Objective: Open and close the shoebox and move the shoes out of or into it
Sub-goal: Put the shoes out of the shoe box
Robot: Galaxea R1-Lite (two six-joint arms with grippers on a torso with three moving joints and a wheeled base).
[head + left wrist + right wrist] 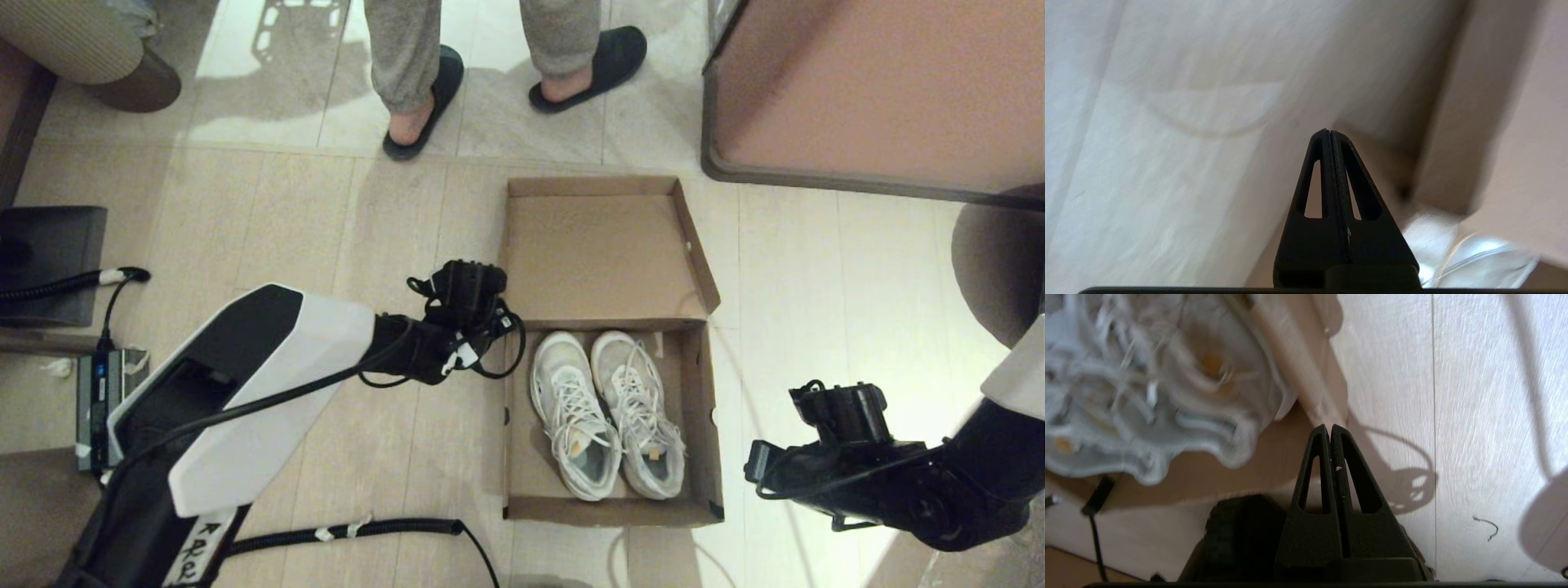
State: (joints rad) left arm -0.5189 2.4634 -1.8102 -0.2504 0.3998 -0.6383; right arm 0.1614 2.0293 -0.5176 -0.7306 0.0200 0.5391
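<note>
The shoebox lies open on the floor, its lid folded flat away from the robot, and both shoes sit side by side inside, toes toward the lid hinge. The left gripper hangs just outside the box's left wall, level with the hinge line, its fingers pressed together on nothing. The right gripper hovers just off the box's right wall, near the front corner, also clamped shut and empty, with the shoes on the far side of that wall. The likeliest trouble, as I judge it, comes from those closed fingers: if either claw drops toward a shoe without spreading first, it will jab the upper or snag the loose laces instead of gripping. A reach across the thin cardboard wall could also catch the rim and drag or tip the light box. If the aim is closing instead, a push on the lid from the left claw alone could skew the lid or slide the whole box along the smooth floor.
</note>
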